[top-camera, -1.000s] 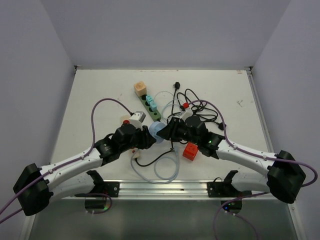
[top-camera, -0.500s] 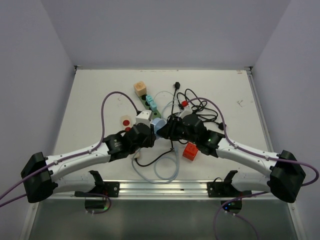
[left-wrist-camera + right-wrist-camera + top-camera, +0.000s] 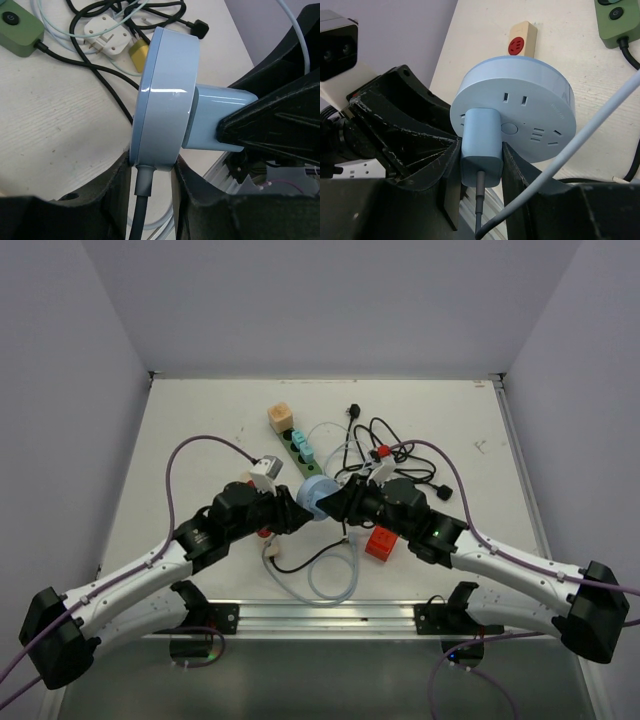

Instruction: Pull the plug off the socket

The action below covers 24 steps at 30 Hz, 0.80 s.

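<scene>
A round light-blue socket (image 3: 314,495) is held above the table between the two arms. My left gripper (image 3: 152,172) is shut on the socket's rim (image 3: 165,100), next to its grey cable. A light-blue plug (image 3: 481,150) sits seated in the socket's face (image 3: 520,115). My right gripper (image 3: 479,172) is shut on the plug's sides. In the left wrist view the plug (image 3: 220,117) sticks out to the right of the disc into the right gripper's black fingers (image 3: 270,125).
A green power strip (image 3: 303,452) with teal plugs and an orange cube adapter (image 3: 281,417) lies behind. Tangled black and white cables (image 3: 385,455) lie at the back right. A red cube adapter (image 3: 380,541) and a looped pale cable (image 3: 330,575) lie near the front.
Both arms have shifted and lifted the socket slightly; the left wrist has turned and the socket's face now tilts more toward the right gripper. The plug stays seated.
</scene>
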Available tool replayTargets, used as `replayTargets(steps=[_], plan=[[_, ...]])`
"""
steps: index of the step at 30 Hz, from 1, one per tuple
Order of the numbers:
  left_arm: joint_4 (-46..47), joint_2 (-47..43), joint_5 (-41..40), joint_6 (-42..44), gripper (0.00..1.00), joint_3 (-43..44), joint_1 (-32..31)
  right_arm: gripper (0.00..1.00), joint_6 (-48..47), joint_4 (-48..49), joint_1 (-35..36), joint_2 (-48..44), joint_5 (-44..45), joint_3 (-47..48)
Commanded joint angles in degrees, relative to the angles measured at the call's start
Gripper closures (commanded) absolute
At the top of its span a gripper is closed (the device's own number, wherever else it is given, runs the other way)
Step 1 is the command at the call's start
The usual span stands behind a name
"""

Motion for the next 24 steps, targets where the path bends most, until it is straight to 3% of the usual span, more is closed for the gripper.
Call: replayTargets(steps=[1, 4, 10, 15, 24], plan=[[1.3, -0.9, -0.1, -0.6, 1.0, -0.7, 5.6, 1.0, -2.4, -5.2, -1.5, -2.9, 7.3, -1.3], [-0.5, -0.5, -3.0, 1.3, 1.0, 0.0, 5.6, 1.0, -2.4, -5.2, -1.9, -3.2, 6.6, -1.3], [-9.9, 3.7, -18.1, 2.7, 1.0, 1.8, 5.3, 1.0, -2.4, -7.6, -2.0, -1.3, 7.3, 1.0], [-17.4, 9.6, -34.1, 0.3, 1.0, 5.6, -1.9, 1.0, -1.7, -7.8, -1.9, 1.3, 6.6, 3.1], [-7.2, 5.7, -25.0, 1.9, 1.0, 1.2, -3.3, 1.0, -2.4, -12.4, -2.3, -0.7, 10.9, 3.2]])
